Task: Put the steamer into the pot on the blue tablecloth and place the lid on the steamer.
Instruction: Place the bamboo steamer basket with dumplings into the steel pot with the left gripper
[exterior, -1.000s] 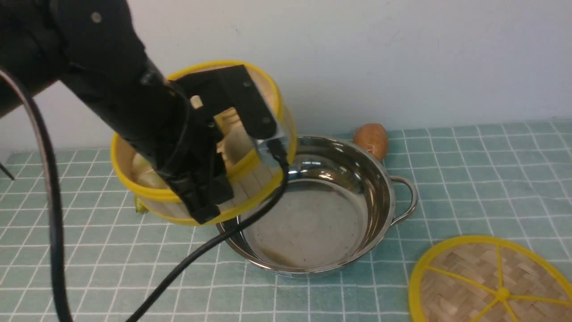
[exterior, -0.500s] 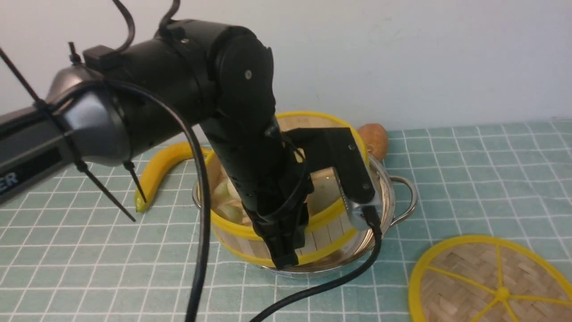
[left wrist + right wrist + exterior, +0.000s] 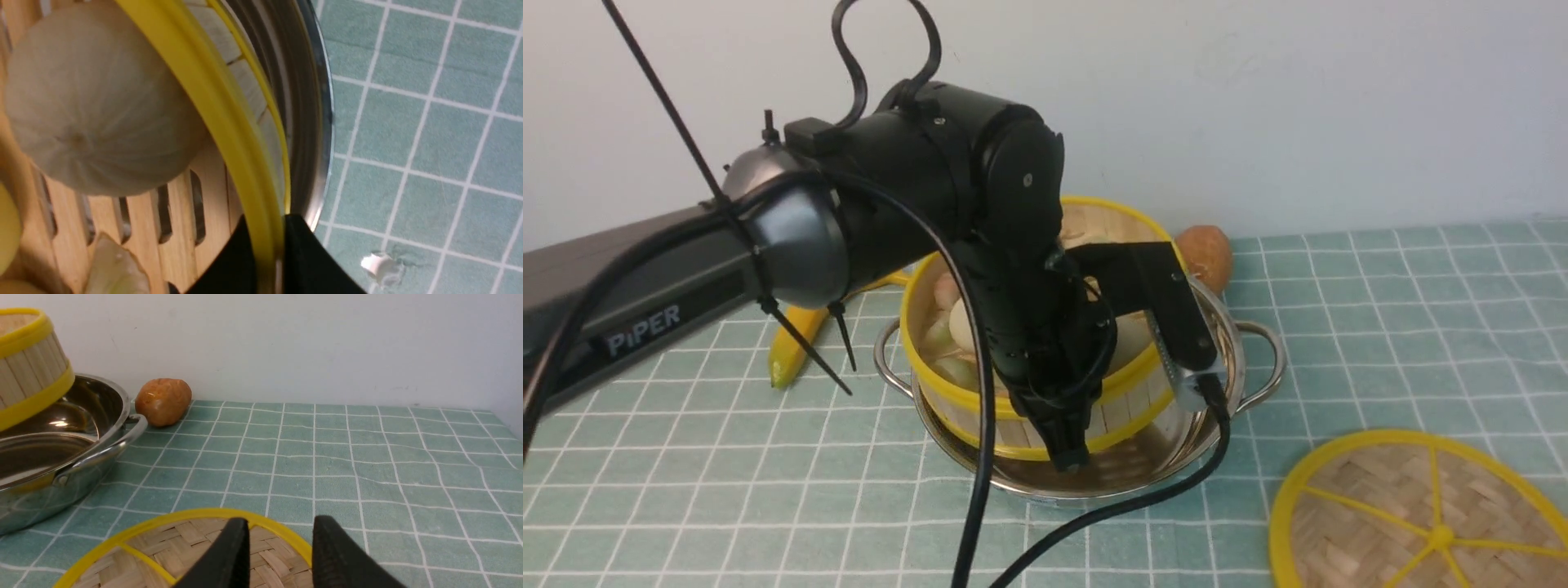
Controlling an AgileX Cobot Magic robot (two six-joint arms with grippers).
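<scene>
The bamboo steamer [image 3: 1115, 224], yellow-rimmed, sits tilted with its lower part inside the steel pot [image 3: 1152, 469] on the blue tablecloth [image 3: 1380, 327]. I cannot tell whether it rests on the pot's floor. My left gripper [image 3: 1068, 449] is shut on the steamer's near wall, and the left wrist view shows the yellow rim [image 3: 229, 122] pinched between the black fingers [image 3: 310, 261]. The woven lid [image 3: 1413, 523] lies flat at the front right. By its near side my right gripper [image 3: 282, 539] stands open with nothing in it. The right arm is out of the front view.
A pale round bun [image 3: 94, 114] and other food pieces lie on the steamer's slatted floor. A brown potato [image 3: 1205, 253] sits behind the pot by the wall. A banana [image 3: 792, 343] lies left of the pot. The left arm's cable trails over the front of the cloth.
My left arm has carried the steamer rightward from beside the pot to over it and lowered it into the pot. The lid has stayed put.
</scene>
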